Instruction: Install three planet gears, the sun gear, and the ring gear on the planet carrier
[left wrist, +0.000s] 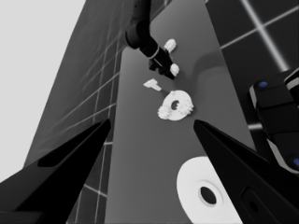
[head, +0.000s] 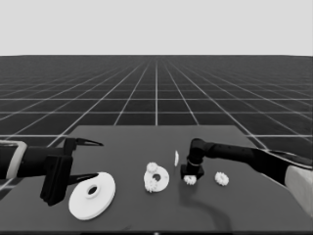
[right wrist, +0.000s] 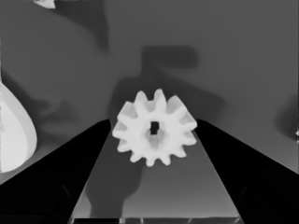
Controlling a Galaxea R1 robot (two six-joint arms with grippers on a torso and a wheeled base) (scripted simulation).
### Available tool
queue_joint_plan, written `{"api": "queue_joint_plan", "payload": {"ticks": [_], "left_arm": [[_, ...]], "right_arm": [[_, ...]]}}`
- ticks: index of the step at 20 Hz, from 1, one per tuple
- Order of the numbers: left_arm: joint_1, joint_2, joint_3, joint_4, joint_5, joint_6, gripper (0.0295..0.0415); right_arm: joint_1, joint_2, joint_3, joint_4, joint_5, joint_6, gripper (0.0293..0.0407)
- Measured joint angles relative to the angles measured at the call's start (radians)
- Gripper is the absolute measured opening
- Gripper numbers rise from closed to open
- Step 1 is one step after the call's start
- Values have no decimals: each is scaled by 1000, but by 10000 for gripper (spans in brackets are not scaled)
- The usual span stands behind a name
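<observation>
Dark and flat, the bench point(head: 122, 147) runs ahead of me toward a gridded floor point(head: 156, 93) under a pale band. My right end effector point(head: 190, 177) is down on the bench, its black fingers point(right wrist: 56, 182) spread on either side of a small white toothed gear point(right wrist: 154, 128), and I cannot tell whether they touch its teeth. Another small gear point(head: 222, 178) lies just beside it, toward my right. A thin white piece point(head: 176, 157) stands between this end effector and the smaller white round part point(head: 157, 177), which carries two gears point(head: 152, 167) on its face. My left end effector point(head: 88, 159) waits with fingers spread at the bench's left end, above the larger white round part point(head: 92, 195).
</observation>
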Motion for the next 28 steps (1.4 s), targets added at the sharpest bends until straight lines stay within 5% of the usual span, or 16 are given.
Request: {"api": "queue_joint_plan", "payload": {"ticks": [1, 3, 11, 12, 14, 16, 21, 24, 28], "left_arm": [[0, 0, 0, 0, 0, 0, 385], [0, 0, 0, 0, 0, 0, 385], [0, 0, 0, 0, 0, 0, 385], [0, 0, 0, 0, 0, 0, 385], [0, 0, 0, 0, 0, 0, 385], [0, 0, 0, 0, 0, 0, 385], [0, 0, 0, 0, 0, 0, 385], [0, 0, 0, 0, 0, 0, 385], [0, 0, 0, 0, 0, 0, 385]], "right_arm": [[-1, 1, -2, -1, 1, -1, 385], [-2, 1, -3, -2, 2, -2, 314], [-2, 2, -4, -2, 2, -2, 312], [106, -54, 152, 126, -91, 72, 312], [318, -70, 203, 296, -141, 102, 312], [388, -63, 185, 357, -154, 92, 312], [418, -58, 169, 386, -161, 83, 312], [419, 207, 28, 389, -157, 207, 312], [419, 274, -34, 389, -157, 211, 312]]}}
